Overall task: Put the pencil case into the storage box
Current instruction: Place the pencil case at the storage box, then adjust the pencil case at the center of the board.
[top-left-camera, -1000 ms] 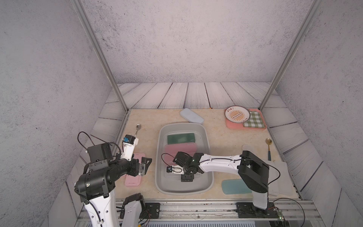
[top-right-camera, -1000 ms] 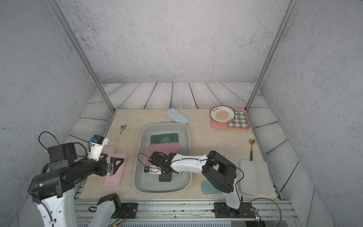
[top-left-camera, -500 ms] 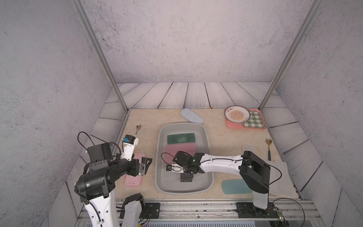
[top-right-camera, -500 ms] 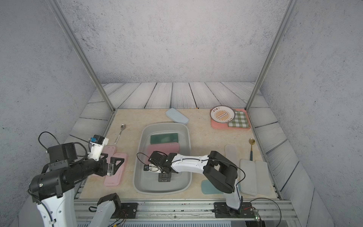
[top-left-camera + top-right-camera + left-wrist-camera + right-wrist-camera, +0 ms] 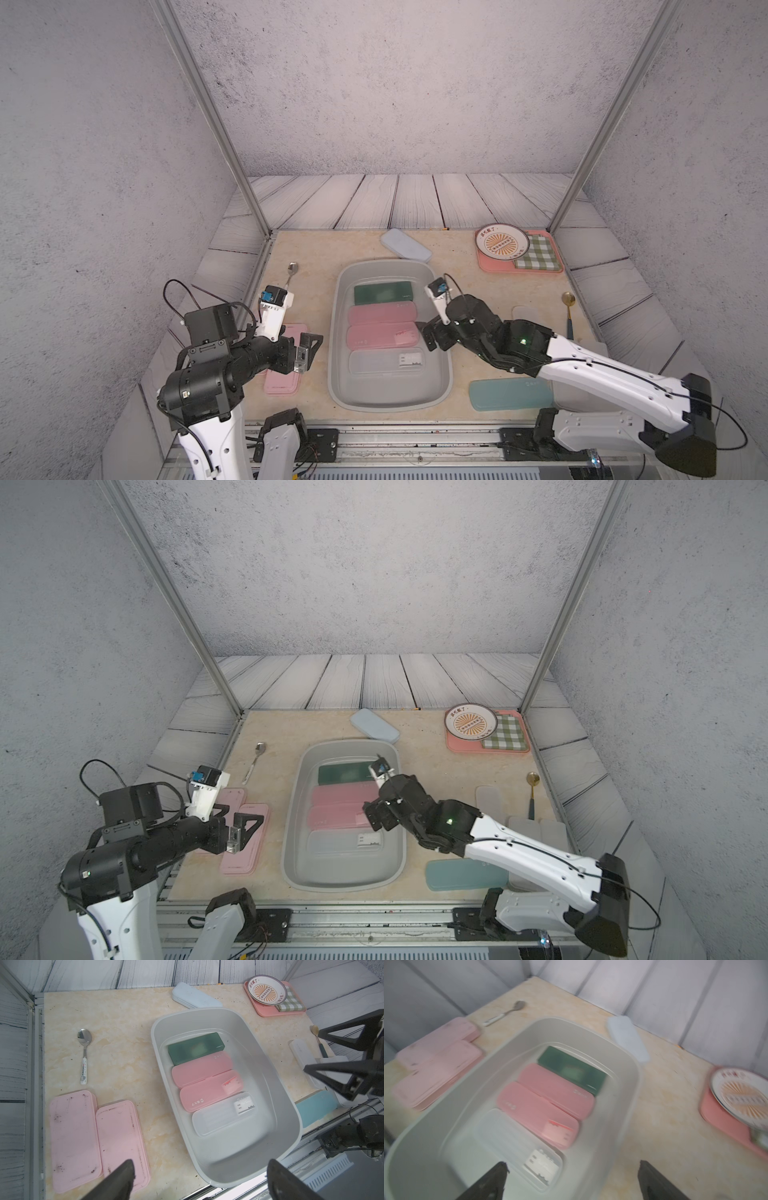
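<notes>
Storage box holding four pencil cases on counter, right fingers hovering wide over its rim, left fingers gaping wide, empty.

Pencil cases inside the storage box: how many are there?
4 in the storage box, back to front: green case, far pink case, near pink case, clear case. None seems hidden.

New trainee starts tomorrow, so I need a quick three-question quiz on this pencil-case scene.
1. How many cases lie inside the storage box?
2. True or false: the right pincer is holding a case.
3. Which case lies at the box's far end? A a pink case; B the dark green case; C the clear case.
Key: 1 four; 2 false, it is open and empty; 3 B.
</notes>
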